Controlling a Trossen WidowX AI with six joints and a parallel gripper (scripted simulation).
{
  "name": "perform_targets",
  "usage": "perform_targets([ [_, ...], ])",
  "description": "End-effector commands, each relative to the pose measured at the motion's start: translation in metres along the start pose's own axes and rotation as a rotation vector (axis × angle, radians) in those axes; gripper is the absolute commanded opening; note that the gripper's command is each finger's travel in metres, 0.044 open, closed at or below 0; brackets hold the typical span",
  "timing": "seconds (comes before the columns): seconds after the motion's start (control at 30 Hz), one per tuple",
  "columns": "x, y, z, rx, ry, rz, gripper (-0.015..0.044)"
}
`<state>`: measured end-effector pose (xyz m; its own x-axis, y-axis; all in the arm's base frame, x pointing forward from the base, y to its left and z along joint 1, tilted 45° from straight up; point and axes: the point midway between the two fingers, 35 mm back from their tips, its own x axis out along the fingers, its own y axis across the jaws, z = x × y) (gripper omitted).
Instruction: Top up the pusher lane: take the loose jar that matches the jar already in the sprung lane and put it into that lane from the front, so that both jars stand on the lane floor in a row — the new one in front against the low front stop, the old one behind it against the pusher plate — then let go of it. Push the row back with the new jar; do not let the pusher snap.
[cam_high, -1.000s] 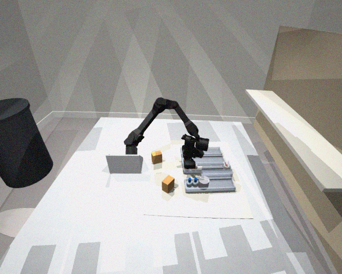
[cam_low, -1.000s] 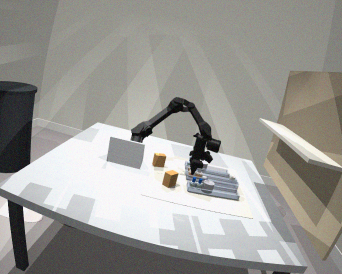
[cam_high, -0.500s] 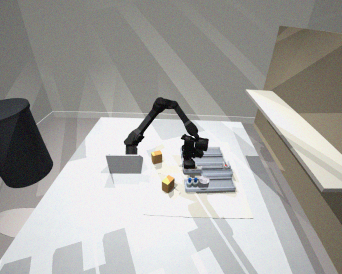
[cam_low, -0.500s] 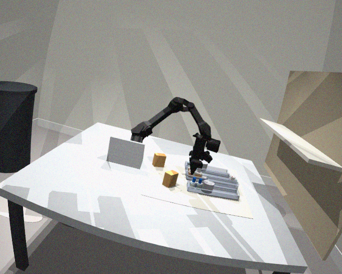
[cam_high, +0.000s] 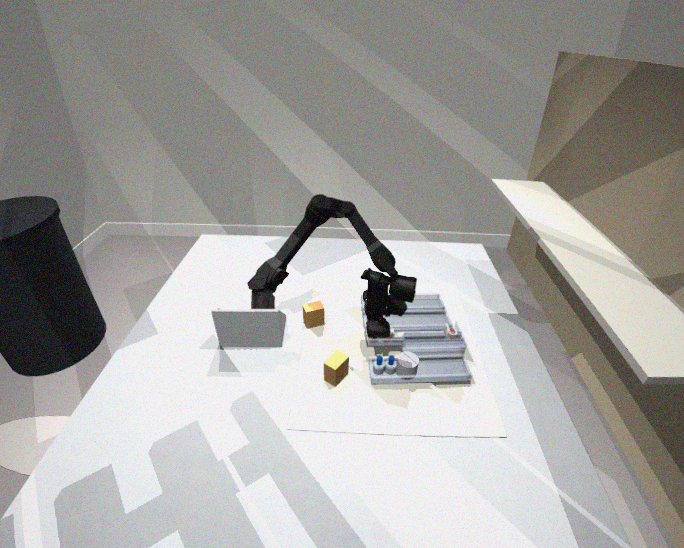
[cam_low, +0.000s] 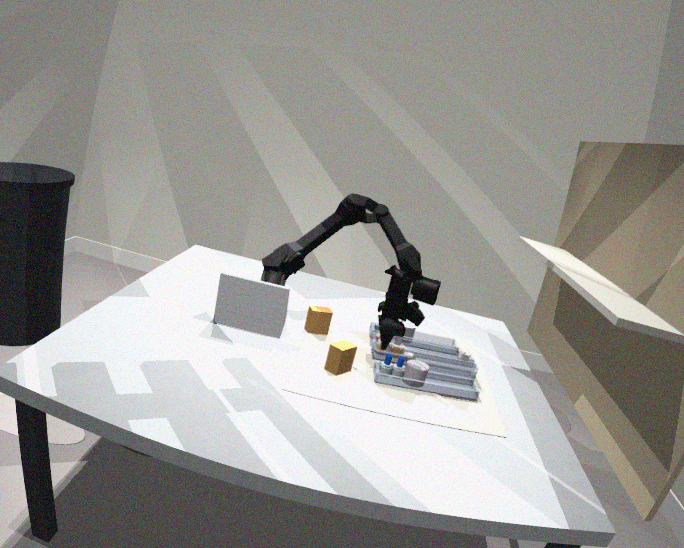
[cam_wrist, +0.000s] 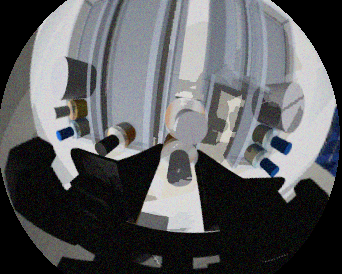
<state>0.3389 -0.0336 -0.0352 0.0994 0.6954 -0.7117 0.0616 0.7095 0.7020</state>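
Operator: Top view: I log the desk (cam_high: 393, 485) (cam_low: 319, 433) bearing the grey lane rack (cam_high: 436, 379) (cam_low: 433, 392).

Partner: Claw (cam_high: 379, 337) (cam_low: 385, 344) (cam_wrist: 179, 150)?

Operator: Closed on a grey-capped jar (cam_wrist: 179, 167), at the rack's front end. A larger-capped jar (cam_wrist: 186, 117) stands just behind it. Seating on lane floor: cannot tell.

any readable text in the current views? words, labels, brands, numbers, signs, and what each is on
None readable in any view.
Jar in the gripper: no legible marking.
Blue-capped bottles: pale bands, too small and blurred to tell if printed.
Orange-brown blocks: no text on the faces in view.
Grey panel: no text on the side in view.
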Motion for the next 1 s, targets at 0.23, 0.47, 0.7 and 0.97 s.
perform_targets([
  [0.23, 0.0, 0.0, 0.0, -0.006, 0.0, 0.0, 0.0236],
  [0.47, -0.005, 0.0, 0.0, -0.006, 0.0, -0.001, 0.0276],
  [0.7, -0.02, 0.0, 0.0, -0.006, 0.0, -0.001, 0.0276],
  [0.97, -0.021, -0.001, -0.011, -0.006, 0.001, -0.002, 0.0276],
])
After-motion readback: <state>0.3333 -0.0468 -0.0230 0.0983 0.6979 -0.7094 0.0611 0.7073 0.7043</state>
